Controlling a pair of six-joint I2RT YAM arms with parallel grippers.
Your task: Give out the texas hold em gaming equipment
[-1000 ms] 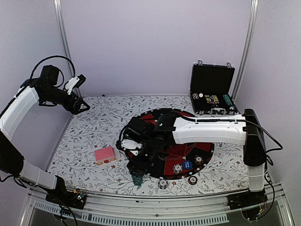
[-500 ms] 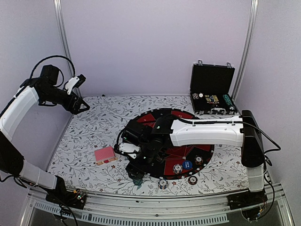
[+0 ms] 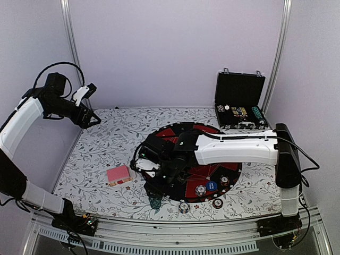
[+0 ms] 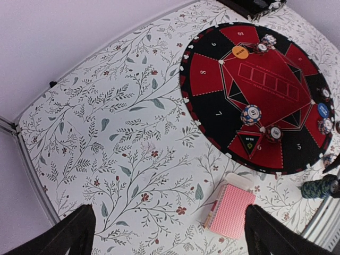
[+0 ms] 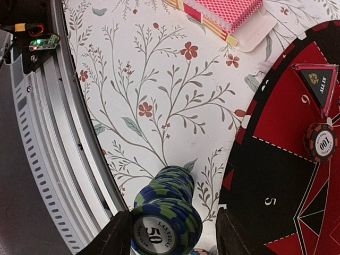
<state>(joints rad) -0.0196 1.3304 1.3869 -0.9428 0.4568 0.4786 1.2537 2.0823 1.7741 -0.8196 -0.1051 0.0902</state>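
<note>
Right tool (image 5: 174, 222) straddles the green chip stack (image 5: 164, 204), jaws apart, just off the mat (image 5: 276, 175) on the counter (image 5: 159, 106). A few chips (image 4: 251, 114) already sit on the mat. The card deck (image 4: 231, 210) lies undealt beside it, and the left tool (image 4: 167, 236) gapes wide and empty.

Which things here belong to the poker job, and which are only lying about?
For the job: card deck, green chip stack, blue-white chip, orange button, blue button, round mat.
Just lying about: black case.
</note>
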